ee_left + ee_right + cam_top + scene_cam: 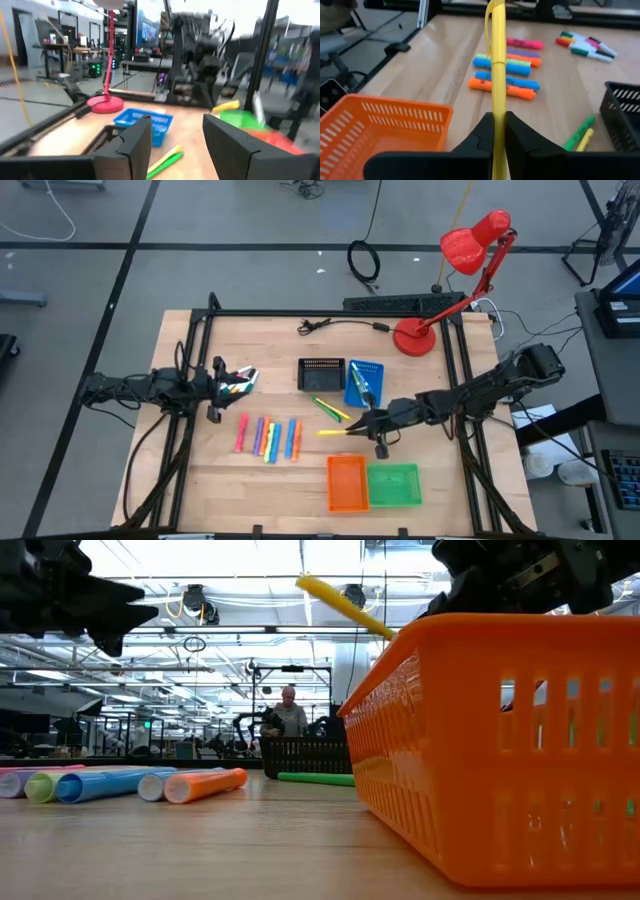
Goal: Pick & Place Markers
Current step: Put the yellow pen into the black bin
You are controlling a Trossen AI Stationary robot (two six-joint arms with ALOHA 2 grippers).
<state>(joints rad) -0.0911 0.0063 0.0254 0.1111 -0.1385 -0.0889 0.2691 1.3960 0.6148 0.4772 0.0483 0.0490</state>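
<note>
My right gripper [372,425] is shut on a yellow marker [335,432] above the table's middle, just beyond the orange tray [347,482]. A row of pink, orange, yellow, green and blue markers [268,437] lies flat on the table to its left. A green and a yellow marker [330,408] lie near the blue tray [363,380]. A few white-bodied markers [240,383] lie by my left gripper [220,388], which waits open at the table's left with nothing between its fingers [130,145]. My right gripper pinches the yellow marker near one end [496,107] between its two fingers [482,131]. The fingers come roughly level from the table's right. The marker lies along them and sticks out ahead toward the table's left [340,602], lifted clear of the table.
A black tray [322,374] stands beside the blue one at the middle back. A green tray [394,485] stands next to the orange one at the near edge. A red desk lamp [415,335] stands at the back right, with a cable [340,325] along the far edge.
</note>
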